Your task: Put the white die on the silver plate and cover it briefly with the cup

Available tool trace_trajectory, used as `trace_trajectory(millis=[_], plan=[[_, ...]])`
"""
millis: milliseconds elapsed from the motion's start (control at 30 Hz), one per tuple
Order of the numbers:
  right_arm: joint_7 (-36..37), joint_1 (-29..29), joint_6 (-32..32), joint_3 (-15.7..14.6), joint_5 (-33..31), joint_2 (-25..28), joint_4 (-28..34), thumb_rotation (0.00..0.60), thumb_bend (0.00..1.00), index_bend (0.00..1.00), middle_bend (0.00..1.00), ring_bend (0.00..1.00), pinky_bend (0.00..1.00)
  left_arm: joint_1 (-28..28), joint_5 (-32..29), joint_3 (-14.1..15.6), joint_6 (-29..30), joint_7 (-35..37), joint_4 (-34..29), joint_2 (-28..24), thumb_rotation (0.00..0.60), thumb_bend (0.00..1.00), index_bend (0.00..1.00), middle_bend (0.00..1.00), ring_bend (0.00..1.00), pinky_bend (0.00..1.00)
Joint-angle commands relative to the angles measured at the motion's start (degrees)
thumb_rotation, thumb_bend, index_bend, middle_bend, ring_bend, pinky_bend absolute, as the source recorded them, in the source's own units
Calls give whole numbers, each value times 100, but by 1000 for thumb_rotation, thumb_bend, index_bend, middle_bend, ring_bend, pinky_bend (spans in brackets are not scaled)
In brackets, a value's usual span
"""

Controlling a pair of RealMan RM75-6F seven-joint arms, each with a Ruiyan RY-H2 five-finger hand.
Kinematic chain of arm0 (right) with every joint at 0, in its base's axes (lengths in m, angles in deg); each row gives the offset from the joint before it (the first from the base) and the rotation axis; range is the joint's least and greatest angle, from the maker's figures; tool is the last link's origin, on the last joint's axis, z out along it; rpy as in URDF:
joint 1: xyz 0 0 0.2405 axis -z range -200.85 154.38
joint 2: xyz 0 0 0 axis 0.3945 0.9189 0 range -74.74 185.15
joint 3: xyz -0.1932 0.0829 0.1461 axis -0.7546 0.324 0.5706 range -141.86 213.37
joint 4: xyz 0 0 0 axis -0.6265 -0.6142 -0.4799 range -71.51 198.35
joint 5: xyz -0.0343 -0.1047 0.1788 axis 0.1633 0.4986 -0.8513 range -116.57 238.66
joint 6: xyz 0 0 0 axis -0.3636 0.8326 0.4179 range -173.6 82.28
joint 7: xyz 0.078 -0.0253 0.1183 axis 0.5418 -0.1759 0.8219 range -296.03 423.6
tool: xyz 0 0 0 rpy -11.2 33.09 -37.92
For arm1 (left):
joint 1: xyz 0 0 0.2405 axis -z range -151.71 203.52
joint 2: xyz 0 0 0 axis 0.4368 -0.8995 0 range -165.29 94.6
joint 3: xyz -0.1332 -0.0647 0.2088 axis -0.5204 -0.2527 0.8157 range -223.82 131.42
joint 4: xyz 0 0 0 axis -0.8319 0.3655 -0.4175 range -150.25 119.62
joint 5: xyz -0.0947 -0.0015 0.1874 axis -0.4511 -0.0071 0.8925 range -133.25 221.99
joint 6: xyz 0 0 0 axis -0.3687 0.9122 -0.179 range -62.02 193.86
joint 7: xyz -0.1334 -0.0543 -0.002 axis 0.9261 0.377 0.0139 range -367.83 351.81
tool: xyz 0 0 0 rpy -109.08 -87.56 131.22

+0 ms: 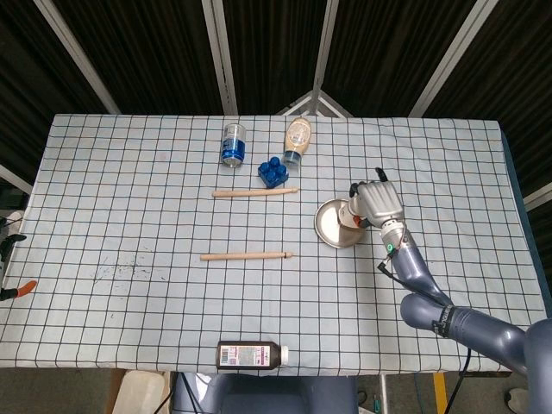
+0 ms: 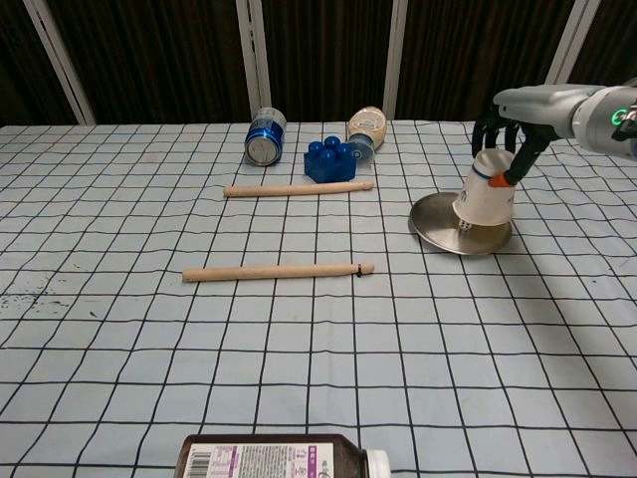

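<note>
From the head view, the right hand [image 1: 378, 200] sits at about three o'clock on the checked counter [image 1: 129, 216], its fingers wrapped around the white cup [image 1: 351, 214], which hangs mouth-down over the right edge of the silver plate [image 1: 332, 226]. The white die cannot be made out from here. At twelve o'clock lie a blue can [image 1: 234, 143] and a tan squeeze bottle [image 1: 297, 138] on their sides, with a blue toy brick [image 1: 272, 172] just below them. Two wooden sticks [image 1: 254, 192] lie crosswise near the middle, one well below the other. A dark bottle [image 1: 252, 354] lies at six o'clock by the near edge. The left hand shows at the far left edge.

From the chest view, the right hand [image 2: 510, 139] grips the cup [image 2: 488, 192] near its upturned base, the cup tilted with its rim raised clear of the plate [image 2: 438, 221]. The white die [image 2: 466, 228] rests on the plate just under the lifted rim. The can [image 2: 266, 136], brick [image 2: 333, 161] and squeeze bottle [image 2: 365, 127] stand at eleven to twelve o'clock, the lower stick [image 2: 279, 271] lies near the centre, and the dark bottle [image 2: 279, 459] is at six o'clock.
</note>
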Motion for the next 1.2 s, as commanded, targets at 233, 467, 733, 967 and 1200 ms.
trace_trajectory(millis=[233, 467, 733, 967, 1200], plan=[[11, 241, 108, -263, 215, 316, 661, 600, 411, 527, 451, 409, 0, 16, 23, 13, -13, -29, -19, 12, 600, 218, 242, 0, 0, 63], [19, 253, 235, -310, 470, 275, 968, 600, 411, 527, 451, 409, 0, 26, 37, 15, -27, -10, -23, 10, 600, 217, 242, 0, 0, 63], [-6, 60, 217, -168, 458, -10, 895, 600, 411, 527, 451, 409, 0, 26, 24, 6, -37, 34, -1, -2, 600, 217, 242, 0, 0, 63], [-50, -187, 47, -23, 285, -340, 396, 600, 411, 527, 451, 409, 0, 25, 20, 7, -44, 45, 4, -8, 600, 217, 243, 0, 0, 63], [72, -263, -278, 1, 5, -520, -335, 600, 412, 527, 451, 409, 0, 2, -46, -25, -30, 92, 33, -31, 600, 217, 243, 0, 0, 63]])
